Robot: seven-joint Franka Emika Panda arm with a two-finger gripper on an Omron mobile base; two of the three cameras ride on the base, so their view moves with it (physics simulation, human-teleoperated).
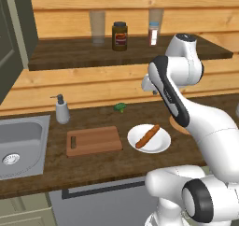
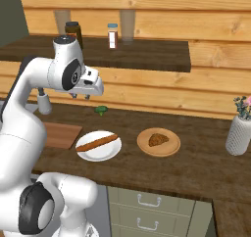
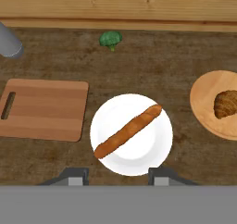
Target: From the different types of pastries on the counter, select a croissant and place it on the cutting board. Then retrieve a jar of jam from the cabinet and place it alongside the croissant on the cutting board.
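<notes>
My gripper (image 3: pixel 118 177) (image 2: pixel 81 96) hangs above the counter (image 1: pixel 93 166), open, with nothing between its fingertips. Straight below it a long reddish-brown stick pastry (image 3: pixel 128 130) (image 1: pixel 147 136) lies on a round white plate (image 3: pixel 152 149) (image 2: pixel 105 154). The croissant (image 3: pixel 227 103) (image 2: pixel 158 139), a stubby golden-brown lump, rests on a round wooden plate (image 3: pixel 203 107) (image 2: pixel 144 145) to the right. Left of the white plate, the cutting board (image 3: pixel 44 108) (image 1: pixel 93 140) (image 2: pixel 59 134) lies bare. The grey-green cabinet (image 1: pixel 14 33) stands at the far left. The jar of jam is on the shelf above.
A sink (image 1: pixel 21 145) and a soap dispenser (image 1: pixel 61 109) are at the left, with a broccoli floret (image 1: pixel 120 107) (image 3: pixel 110 39) by the wall. The shelf above holds a tall dark jar (image 1: pixel 120 36), a shaker (image 1: pixel 153 33) and two glasses (image 1: pixel 97 26). A flower vase (image 2: pixel 240 133) stands far right.
</notes>
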